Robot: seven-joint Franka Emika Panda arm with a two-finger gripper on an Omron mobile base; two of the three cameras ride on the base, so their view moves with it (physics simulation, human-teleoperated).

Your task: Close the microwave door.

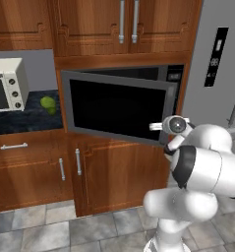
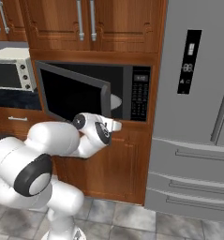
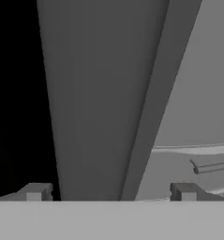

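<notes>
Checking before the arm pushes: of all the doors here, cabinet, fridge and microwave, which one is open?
The microwave door, swung out from the microwave; the wooden cabinet doors and fridge are shut.

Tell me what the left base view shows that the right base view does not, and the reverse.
Left base view alone: a green fruit on the dark counter, beside the toaster oven.

Right base view alone: the microwave's whole button panel, the white plate inside the microwave, and the fridge drawers.

Both: the half-open microwave door, the upper cabinets, the robot arm.
</notes>
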